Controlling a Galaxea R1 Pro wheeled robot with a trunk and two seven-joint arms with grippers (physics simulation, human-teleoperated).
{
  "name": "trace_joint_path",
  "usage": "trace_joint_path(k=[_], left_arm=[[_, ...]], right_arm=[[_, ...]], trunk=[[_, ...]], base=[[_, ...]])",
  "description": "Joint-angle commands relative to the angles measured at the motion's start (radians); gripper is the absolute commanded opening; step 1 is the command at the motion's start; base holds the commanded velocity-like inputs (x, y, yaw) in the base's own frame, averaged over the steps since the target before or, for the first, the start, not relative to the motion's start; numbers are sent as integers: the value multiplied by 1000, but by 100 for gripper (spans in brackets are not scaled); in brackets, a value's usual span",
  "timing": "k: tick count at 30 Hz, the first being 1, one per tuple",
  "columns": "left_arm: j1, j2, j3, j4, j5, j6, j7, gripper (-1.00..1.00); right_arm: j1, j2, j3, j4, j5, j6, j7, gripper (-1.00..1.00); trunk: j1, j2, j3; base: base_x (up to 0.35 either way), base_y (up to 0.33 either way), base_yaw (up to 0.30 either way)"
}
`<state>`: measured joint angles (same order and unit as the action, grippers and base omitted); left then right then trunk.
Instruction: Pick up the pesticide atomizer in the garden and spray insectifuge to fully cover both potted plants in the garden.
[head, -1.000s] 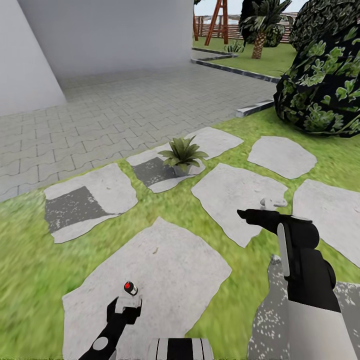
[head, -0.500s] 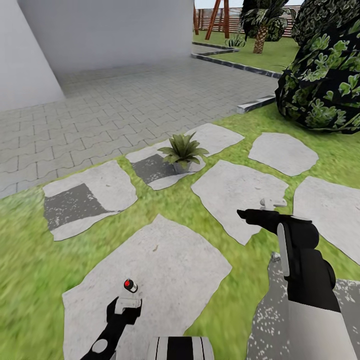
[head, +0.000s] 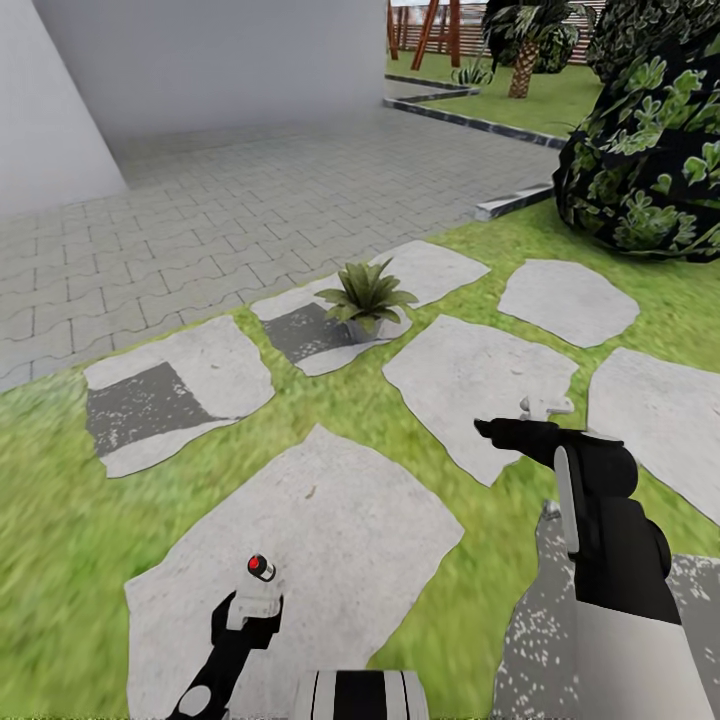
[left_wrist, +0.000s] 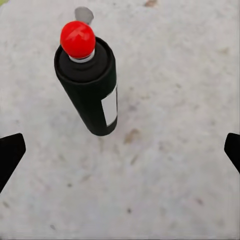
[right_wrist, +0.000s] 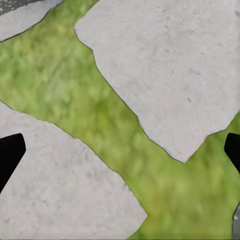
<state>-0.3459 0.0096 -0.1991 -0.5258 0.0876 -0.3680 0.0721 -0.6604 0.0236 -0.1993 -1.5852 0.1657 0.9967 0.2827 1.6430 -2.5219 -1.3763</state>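
Observation:
The pesticide atomizer (head: 260, 570) stands on a large stepping stone (head: 340, 520), its red tip up. In the left wrist view it is a dark bottle (left_wrist: 92, 95) with a white label and red tip, just beyond the fingertips. My left gripper (head: 254, 604) (left_wrist: 120, 150) hangs right behind it, open, both tips wide apart and holding nothing. My right gripper (head: 545, 406) (right_wrist: 120, 155) hovers open over grass and stones, empty. One potted plant (head: 366, 293) sits in a grey pot on a farther stone. Insectifuge on its leaves is too small to tell.
Flat stepping stones (head: 480, 380) lie across the lawn (head: 60, 500), two with dark square patches (head: 135, 408). Grey paving (head: 250, 210) and a white wall (head: 220, 60) lie beyond. A big dark bush (head: 650, 150) stands at the far right, with a palm (head: 522, 50) behind it.
The whole view has shifted: the plant, stones and paving sit slightly higher in the picture, so the camera moved. Both grippers hold the same pose, and the atomizer stays by the left gripper.

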Motion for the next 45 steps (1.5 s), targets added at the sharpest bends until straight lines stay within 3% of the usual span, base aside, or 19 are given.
trace_joint_path(k=[1, 15, 21, 23, 30, 45], left_arm=[[0, 1, -8, 0, 9, -4, 8, 100], [6, 4, -6, 1, 11, -7, 8, 100], [10, 4, -5, -16, 28, -30, 6, 100], [34, 7, -4, -66, 39, -33, 4, 100], [63, 41, -8, -85, 42, -60, 5, 100], [63, 41, -8, -85, 42, -60, 5, 100]], right_arm=[[-1, 1, -2, -1, 10, 3, 10, 100], [-1, 1, -2, -1, 10, 4, 10, 100], [-1, 1, -2, -1, 9, 5, 10, 100], [-1, 1, -2, -1, 9, 5, 10, 100], [-16, 29, 14, -18, 7, 18, 1, 100], [-16, 29, 14, -18, 7, 18, 1, 100]], trunk=[[0, -1, -5], [7, -4, -59], [7, -4, -59], [7, -4, -59], [7, -4, -59], [7, -4, -59]], base=[[0, 0, 0], [0, 0, 0], [0, 0, 0], [0, 0, 0], [0, 0, 0], [0, 0, 0]])
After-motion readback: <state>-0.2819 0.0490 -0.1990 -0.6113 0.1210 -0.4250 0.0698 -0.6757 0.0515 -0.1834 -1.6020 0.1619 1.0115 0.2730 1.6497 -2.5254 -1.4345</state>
